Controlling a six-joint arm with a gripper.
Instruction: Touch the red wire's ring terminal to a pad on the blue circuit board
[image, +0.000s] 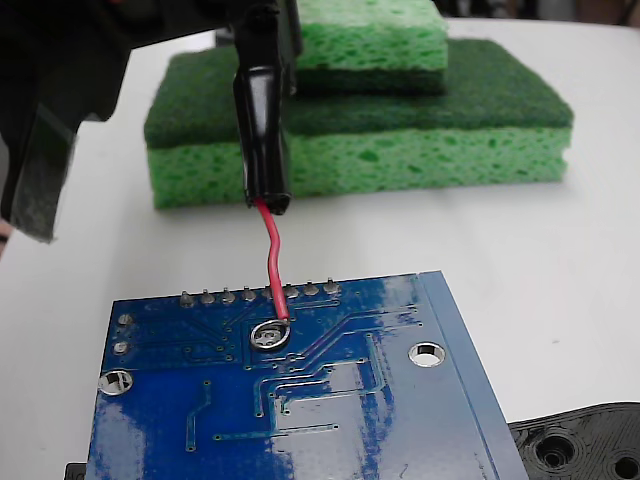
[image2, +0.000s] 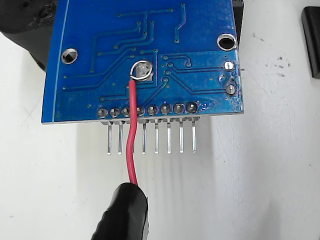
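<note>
The blue circuit board (image: 400, 420) (image2: 80, 30) is held up off the white table on a black plastic mount. The red wire (image: 271, 262) (image2: 132, 145) comes out of a thick black sleeve (image: 262, 140) (image2: 125, 215) and curves down onto the board. Its ring terminal (image: 270, 335) (image2: 135, 75) rests on the board, encircling the small silvery pad (image2: 144, 70) just in front of the row of solder joints. In the fixed view my gripper (image: 265, 35) is at the top edge, open, with the sleeve around one of its fingers. Only that finger shows in the wrist view.
Two stacked green sponges (image: 400, 150) stand behind the board. A black perforated plastic piece (image: 590, 445) (image2: 25, 25) lies at the board's near right corner. Header pins (image2: 156, 137) stick out from the board edge. A black block (image2: 312, 40) is at the wrist view's right edge.
</note>
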